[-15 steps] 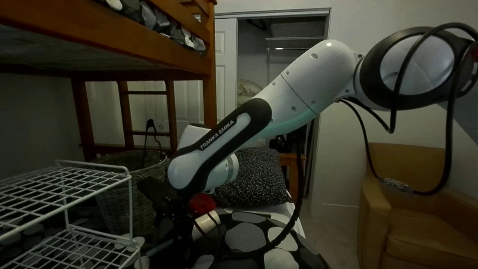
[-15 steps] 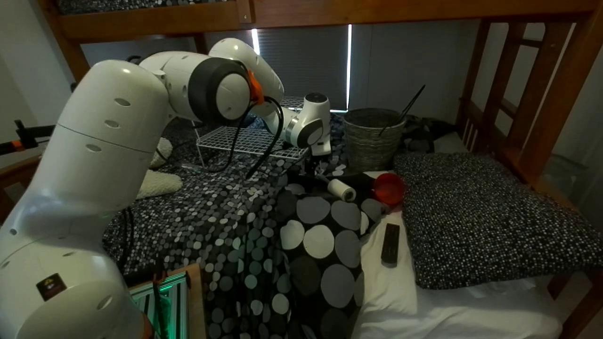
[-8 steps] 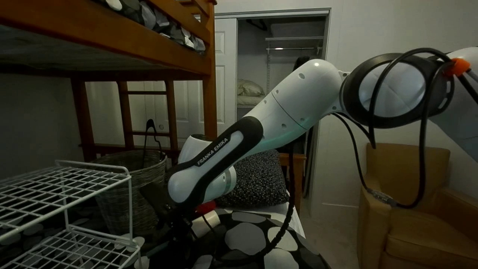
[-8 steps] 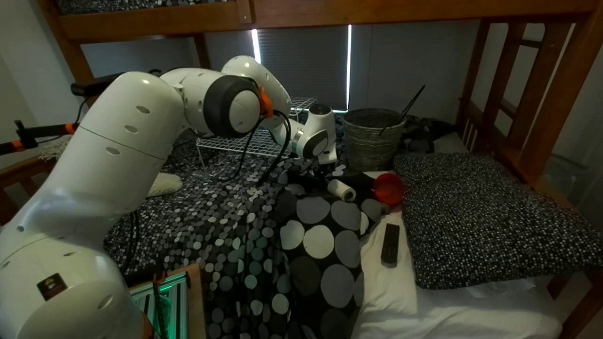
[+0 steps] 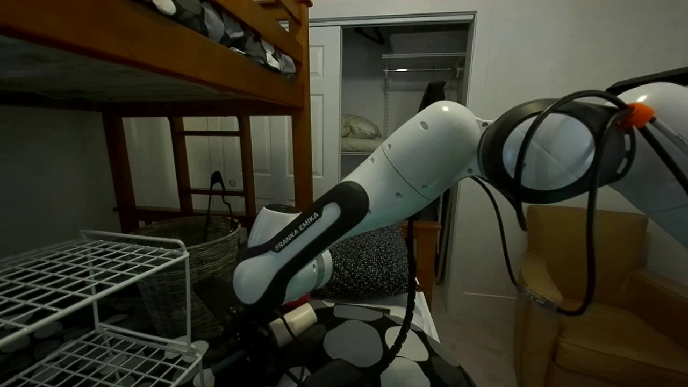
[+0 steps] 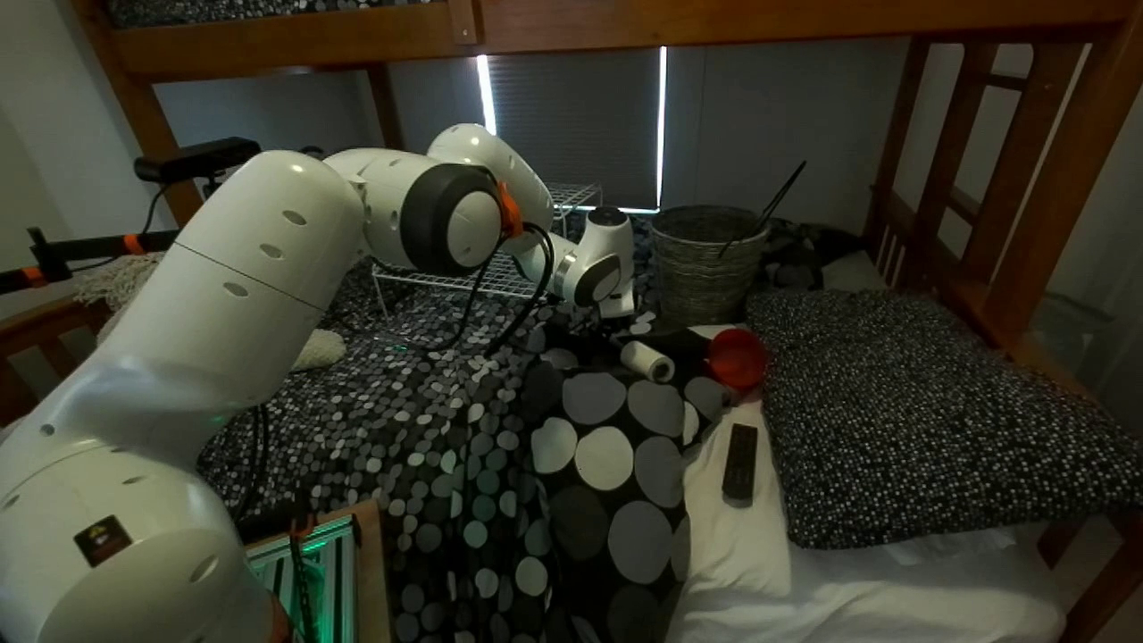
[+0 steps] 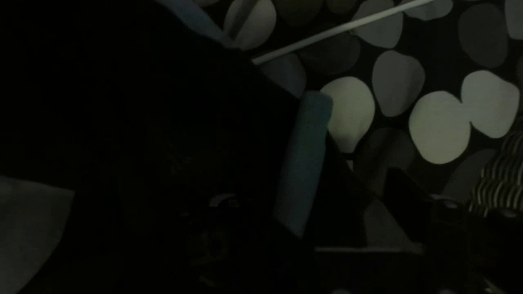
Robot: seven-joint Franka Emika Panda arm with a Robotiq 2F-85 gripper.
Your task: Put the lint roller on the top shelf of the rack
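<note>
The lint roller's white roll (image 6: 647, 361) lies on the spotted bedding and also shows in an exterior view (image 5: 294, 323). A teal bar (image 7: 304, 163), which looks like its handle, runs between my fingers in the dark wrist view; no red end shows joined to the roll. My gripper (image 7: 327, 192) is low over the bedding, fingers apart, with the bar between them; whether they touch it is too dark to tell. In an exterior view the gripper (image 5: 252, 341) is a dark shape beside the roll. The white wire rack (image 5: 189, 301) has a bare top shelf (image 5: 97, 269).
A red round object (image 6: 738, 359) lies beside the roll. A wicker basket (image 6: 710, 268) stands behind the gripper. A black remote (image 6: 740, 464) and a dark pillow (image 6: 938, 411) lie on the bed. A wooden upper bunk (image 6: 714, 22) hangs above. A white rack wire (image 7: 339, 30) crosses the wrist view.
My arm has moved down, with the gripper lower toward the bedding around the teal bar. The white roll, red object and rack have not visibly moved.
</note>
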